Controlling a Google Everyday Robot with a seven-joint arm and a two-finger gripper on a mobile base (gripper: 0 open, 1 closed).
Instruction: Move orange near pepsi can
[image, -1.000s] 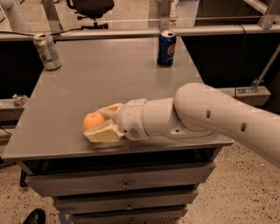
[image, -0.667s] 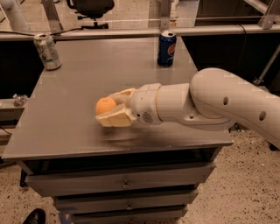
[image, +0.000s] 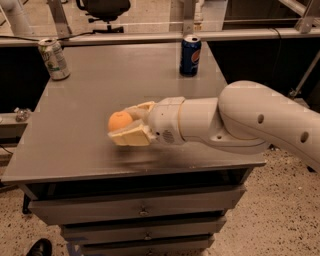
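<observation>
The orange (image: 119, 120) is held between the two cream fingers of my gripper (image: 126, 123), above the middle front of the grey table (image: 80, 145). The gripper is shut on it, reaching in from the right on a thick white arm (image: 240, 120). The dark blue pepsi can (image: 190, 55) stands upright near the table's back edge, right of centre, well behind and to the right of the orange.
A silver-white and green can (image: 53, 59) stands at the back left corner of the table. Drawers (image: 140, 210) sit under the tabletop. A black office chair (image: 100, 10) and metal frame legs stand behind the table.
The gripper with the orange has moved to the right and lifted slightly off the tabletop, towards the table's middle.
</observation>
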